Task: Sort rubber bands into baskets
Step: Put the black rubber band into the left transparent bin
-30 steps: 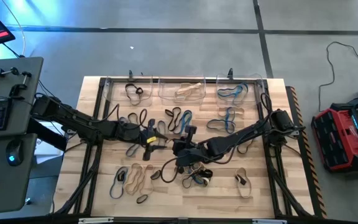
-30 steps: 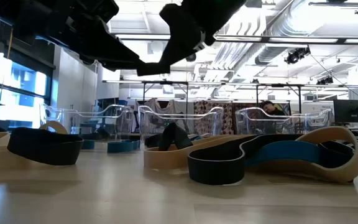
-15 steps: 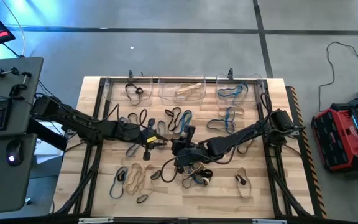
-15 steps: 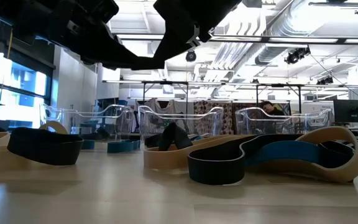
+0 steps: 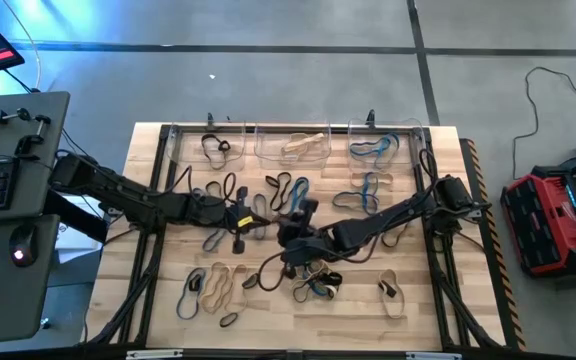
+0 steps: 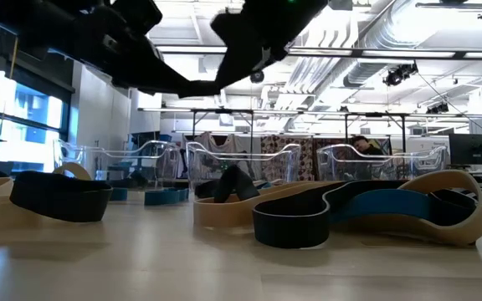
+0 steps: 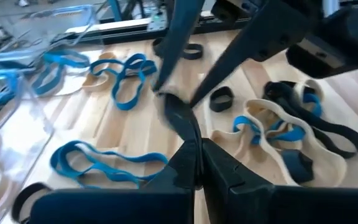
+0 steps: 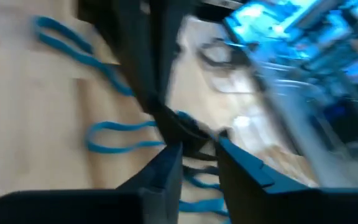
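You have the wooden table [image 5: 158, 310] with rubber bands [image 5: 213, 285] scattered over its middle and near half, in black, tan and blue, most of them in loose tangles. Along the far edge stand the three clear baskets [image 5: 293, 143] in a row: in the high view the one on the left holds black bands, the middle one tan bands and the one on the right blue bands.

Your left arm reaches in from the left side and your right arm from the right; they meet over the middle of the table. The left gripper [image 7: 194, 163] has its fingers [image 7: 225, 171] pressed together, and in the left wrist view a black band [image 7: 178, 115] stands up from between the tips, so it is pinched there. The other gripper's two dark fingers come down onto the same black band from beyond.

The right gripper [image 8: 197, 144] has its fingers a little apart, with the black band running between them. You cannot tell from these views whether those fingers are pressing on it or merely beside it.
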`<action>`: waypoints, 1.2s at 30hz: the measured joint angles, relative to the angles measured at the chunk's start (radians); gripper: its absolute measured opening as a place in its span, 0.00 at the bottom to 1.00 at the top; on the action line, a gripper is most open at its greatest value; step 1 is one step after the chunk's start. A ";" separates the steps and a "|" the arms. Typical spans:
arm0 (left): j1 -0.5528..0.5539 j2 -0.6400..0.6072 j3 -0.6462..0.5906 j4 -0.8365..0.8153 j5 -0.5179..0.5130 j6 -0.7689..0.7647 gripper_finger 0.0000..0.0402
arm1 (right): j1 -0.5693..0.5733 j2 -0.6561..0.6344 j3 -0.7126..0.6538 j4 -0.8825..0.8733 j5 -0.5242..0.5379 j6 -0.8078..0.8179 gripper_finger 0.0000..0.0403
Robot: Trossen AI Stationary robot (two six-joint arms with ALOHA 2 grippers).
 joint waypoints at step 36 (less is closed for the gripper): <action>0.815 -0.218 0.208 -0.857 -0.184 -0.075 0.00 | -0.069 0.000 -0.002 -0.156 -0.045 0.132 0.00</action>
